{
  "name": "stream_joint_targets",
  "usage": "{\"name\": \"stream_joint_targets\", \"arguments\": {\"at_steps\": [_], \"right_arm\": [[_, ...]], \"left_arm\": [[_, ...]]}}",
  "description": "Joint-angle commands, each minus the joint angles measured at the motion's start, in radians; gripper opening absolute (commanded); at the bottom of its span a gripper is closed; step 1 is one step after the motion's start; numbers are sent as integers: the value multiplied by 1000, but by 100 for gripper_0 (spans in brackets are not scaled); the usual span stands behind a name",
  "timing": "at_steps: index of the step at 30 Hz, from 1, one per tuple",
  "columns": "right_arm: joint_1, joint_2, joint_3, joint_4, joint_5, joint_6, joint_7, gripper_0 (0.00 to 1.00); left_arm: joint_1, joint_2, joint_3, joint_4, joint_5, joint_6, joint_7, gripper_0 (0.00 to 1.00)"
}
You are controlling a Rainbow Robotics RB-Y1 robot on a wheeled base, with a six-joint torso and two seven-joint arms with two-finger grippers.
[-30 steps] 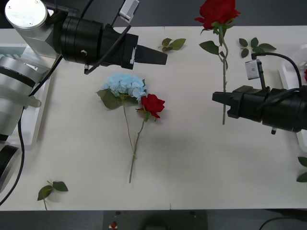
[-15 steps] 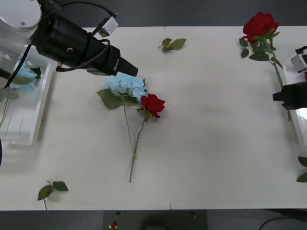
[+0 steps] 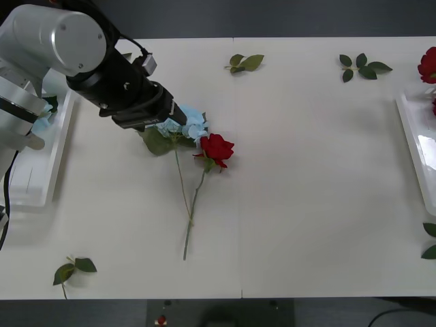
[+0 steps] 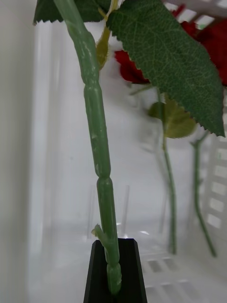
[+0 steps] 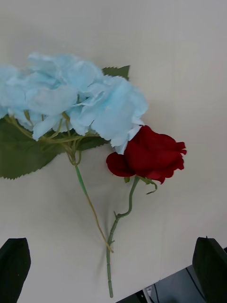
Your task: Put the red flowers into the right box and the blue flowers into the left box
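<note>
Left gripper — fingers spread apart — is held just above a blue flower and a red rose lying touching, mid-desk. Right gripper: fingers are closed on a rose stem over the right box, where further roses are seen. A blue flower is visible in the left box.

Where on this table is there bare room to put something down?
The widest bare stretch lies between the red rose in the middle and the right box. It is crowded where the left gripper hangs over the blue flower, beside the left box.
</note>
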Motion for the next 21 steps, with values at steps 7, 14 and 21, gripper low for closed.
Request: {"name": "stream_joint_targets", "arguments": {"at_steps": [7, 14, 21], "right_arm": [[-56, -24, -17, 183, 163, -60, -35, 0], [-68, -9, -17, 274, 260, -117, -39, 0], [-68, 13, -17, 346, 305, -163, -39, 0]], "left_arm": [[-14, -10, -187, -29, -173, -48, 197, 100], [-15, -73, -213, 53, -247, -51, 194, 100], [-14, -139, -213, 125, -319, -58, 180, 100]]}}
